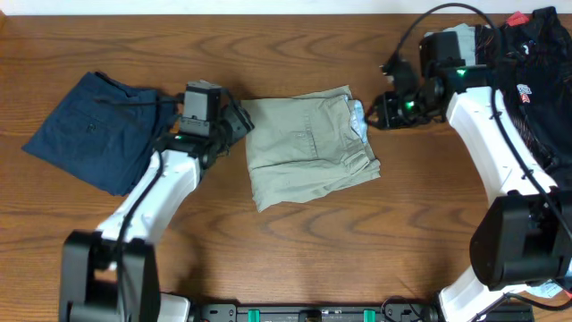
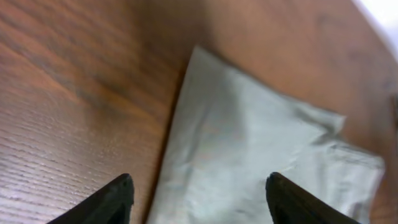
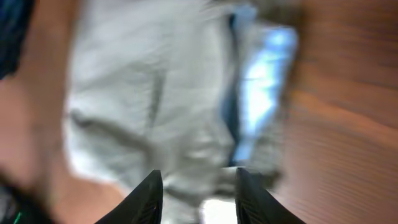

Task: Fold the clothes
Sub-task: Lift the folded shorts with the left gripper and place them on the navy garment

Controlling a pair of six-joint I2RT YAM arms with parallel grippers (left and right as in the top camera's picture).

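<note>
The khaki-beige shorts (image 1: 308,148) lie folded into a rough rectangle in the middle of the table, pale blue waistband lining (image 1: 359,118) showing at the right edge. My left gripper (image 1: 239,122) is open and empty at the shorts' upper left corner; its wrist view shows the cloth's edge (image 2: 249,149) between the fingers (image 2: 199,190). My right gripper (image 1: 380,112) is open and empty just right of the waistband; its wrist view shows the blurred shorts (image 3: 161,106) and blue lining (image 3: 264,81) ahead of the fingers (image 3: 198,186).
A folded dark navy garment (image 1: 94,130) lies at the left of the table. A heap of dark clothes (image 1: 532,63) sits at the back right. The wooden table (image 1: 295,241) extends in front of the shorts.
</note>
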